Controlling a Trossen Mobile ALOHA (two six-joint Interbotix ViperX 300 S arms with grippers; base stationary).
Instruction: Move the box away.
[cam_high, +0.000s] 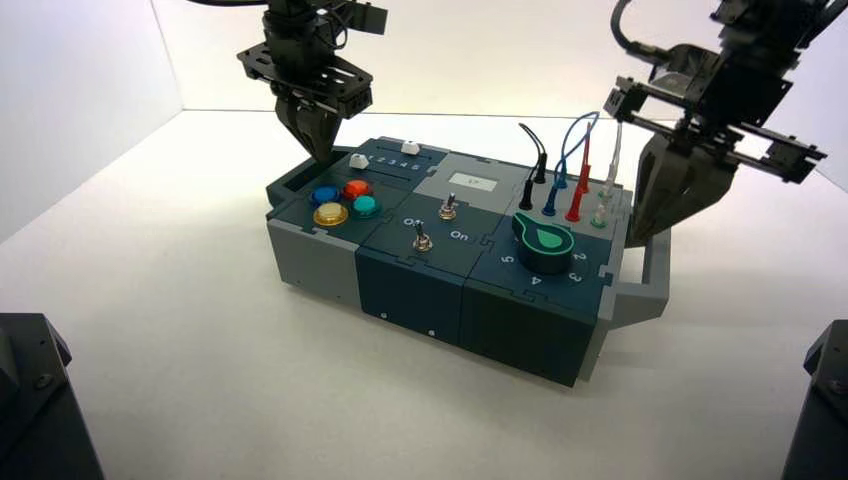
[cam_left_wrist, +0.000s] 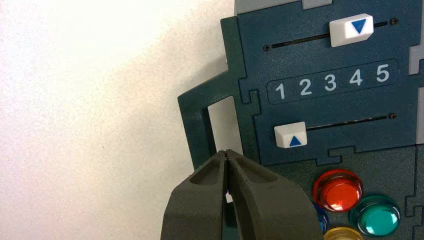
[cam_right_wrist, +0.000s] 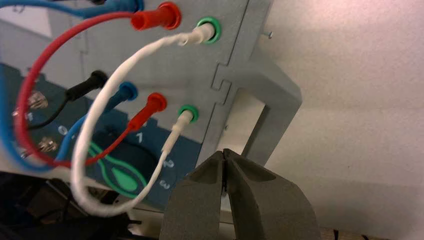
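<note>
White tabletop (cam_high: 180, 330) bears the box (cam_high: 450, 260); both pincers closed at its handles.

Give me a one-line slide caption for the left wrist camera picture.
Left gripper, shut, poised at the dark-teal end handle of the box, beside two white sliders and coloured buttons.

On the box (cam_left_wrist: 320, 110), just ahead of the left gripper (cam_left_wrist: 226, 154), a number strip (cam_left_wrist: 331, 83) reads "1 2 3 4 5" — it sits between two white sliders (cam_left_wrist: 351, 29) marked with blue triangles. Beside the right gripper (cam_right_wrist: 225, 152), the green dial (cam_right_wrist: 117, 175) has "1", "2", "3" — other digits unclear. "On" stands by a toggle switch (cam_high: 423, 240).
</note>
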